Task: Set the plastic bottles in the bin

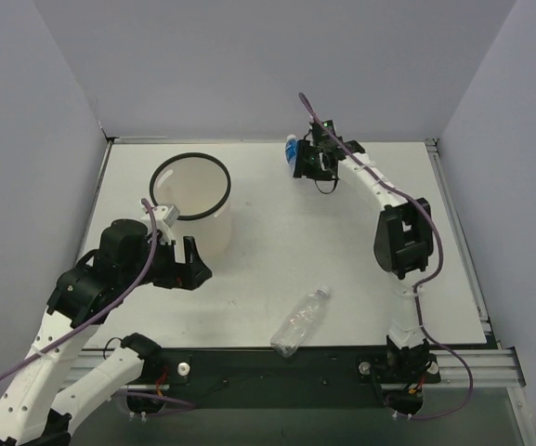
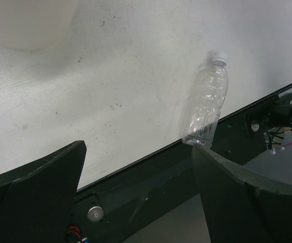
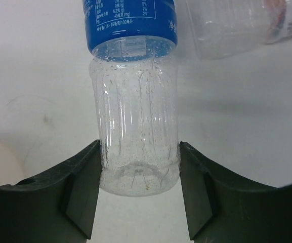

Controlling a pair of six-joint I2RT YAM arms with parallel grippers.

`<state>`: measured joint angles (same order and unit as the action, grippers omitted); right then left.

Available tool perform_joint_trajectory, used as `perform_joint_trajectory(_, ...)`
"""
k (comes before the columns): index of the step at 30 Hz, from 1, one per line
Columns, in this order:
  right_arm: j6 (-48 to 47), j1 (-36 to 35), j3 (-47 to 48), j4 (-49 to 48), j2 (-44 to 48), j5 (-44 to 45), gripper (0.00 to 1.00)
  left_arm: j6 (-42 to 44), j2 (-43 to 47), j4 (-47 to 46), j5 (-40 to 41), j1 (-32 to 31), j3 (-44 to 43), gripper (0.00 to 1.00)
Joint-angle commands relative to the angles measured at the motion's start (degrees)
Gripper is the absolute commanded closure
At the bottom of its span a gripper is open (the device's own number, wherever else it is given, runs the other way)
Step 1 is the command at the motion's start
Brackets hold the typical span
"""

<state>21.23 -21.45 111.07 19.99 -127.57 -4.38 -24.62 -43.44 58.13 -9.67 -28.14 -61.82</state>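
The right gripper point(image 3: 139, 157) pinches the clear plastic bottle with a blue label point(image 3: 135, 96) near its base at the table's far side, its long axis pointing away from the wrist. The white translucent bucket with a black rim point(image 1: 210, 232) stands well to its left, just beside the left gripper point(image 1: 193, 264), whose jaws are spread wide.

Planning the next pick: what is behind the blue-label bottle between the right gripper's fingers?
A second clear bottle sits just beyond the blue-label bottle, offset sideways. Only part of its body shows; the picture's edge cuts off the rest.
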Motion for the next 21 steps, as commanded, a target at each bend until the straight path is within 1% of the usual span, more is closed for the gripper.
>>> perform_joint_trajectory(1, -1.29, -0.70, -5.76, 0.22, 16.10, -4.40, 0.60, 1.33, 2.13, -2.31, 0.62, -0.60, -1.71, 0.03)
perform_joint_trajectory(3, 0.11, -0.78, -8.22, 2.23, 21.27, -8.34, 0.60, 0.63, 2.13, -3.45, 1.06, -0.69, -2.68, 0.03)
perform_joint_trajectory(6, 1.18, -1.92, -9.64, 5.74, 27.08, -11.69, 0.61, 0.71, 0.99, -5.65, 1.41, -0.77, -5.32, 0.02)
perform_joint_trajectory(9, 2.14, -3.59, -8.94, 10.57, 31.13, -16.08, 0.61, 3.61, -0.41, -7.67, 2.72, -0.86, -8.31, 0.02)
perform_joint_trajectory(12, 5.47, -4.91, -7.01, 15.07, 34.40, -19.78, 0.62, 9.66, -1.03, -10.31, 5.96, -0.86, -10.77, 0.03)
perform_joint_trajectory(13, 7.92, -5.18, -6.39, 15.69, 35.10, -22.57, 0.62, 13.68, -0.77, -12.75, 6.15, -0.86, -11.04, 0.03)
perform_joint_trajectory(15, 11.53, -5.88, -5.43, 17.62, 36.25, -25.14, 0.62, 18.01, 0.63, -16.36, 6.77, -0.86, -10.17, 0.03)
perform_joint_trajectory(16, 13.29, -6.14, -4.55, 18.15, 36.42, -26.89, 0.62, 22.64, 1.33, -20.64, 6.86, -0.86, -9.55, 0.03)
perform_joint_trajectory(17, 17.05, -6.75, -4.19, 18.59, 36.43, -30.30, 0.62, 24.52, 2.65, -22.86, 7.12, -0.86, -8.67, 0.02)
perform_joint_trajectory(18, 18.74, -7.11, -3.84, 18.77, 36.43, -31.90, 0.62, 28.54, 3.18, -24.97, 6.77, -0.86, -7.10, 0.03)
perform_joint_trajectory(19, 20.67, -7.46, -3.32, 18.95, 36.34, -33.22, 0.62, 35.10, 3.45, -28.30, 6.60, -0.86, -6.39, 0.03)
perform_joint_trajectory(21, 25.77, -7.90, -2.88, 19.03, 36.25, -37.00, 0.63, 41.64, 3.54, -31.65, 5.81, -0.86, -5.16, 0.03)
